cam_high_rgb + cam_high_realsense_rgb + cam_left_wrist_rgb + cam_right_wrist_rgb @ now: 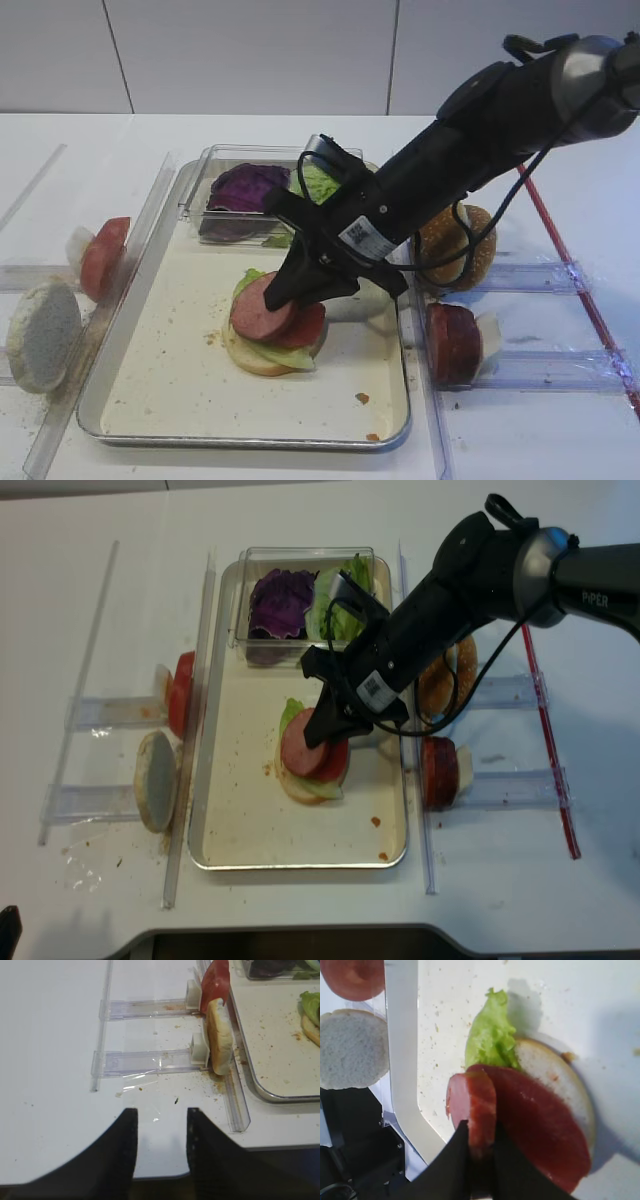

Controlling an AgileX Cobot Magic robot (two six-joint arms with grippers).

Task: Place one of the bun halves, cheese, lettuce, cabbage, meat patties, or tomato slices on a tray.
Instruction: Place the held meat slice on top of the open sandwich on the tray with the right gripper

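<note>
My right gripper [276, 297] [481, 1129] [313, 738] is shut on the edge of a pinkish-brown meat patty [256, 311] [470, 1102], held tilted over a stack on the tray [150, 400] [230, 830]. The stack is a pale bun half [252, 358] [560, 1077], a lettuce leaf [248, 279] [490, 1035] and a red tomato slice [309, 326] [540, 1135]. The patty's lower edge rests against the tomato slice. My left gripper [161, 1117] hangs open over the table's front edge, left of the tray, with nothing between its fingers.
A clear box at the tray's back holds purple cabbage [245, 187] and lettuce [318, 181]. Clear racks left of the tray hold a pale bun half [42, 335] [220, 1035] and a red slice [103, 258]. Racks on the right hold a sesame bun [472, 245] and a dark red disc [453, 342].
</note>
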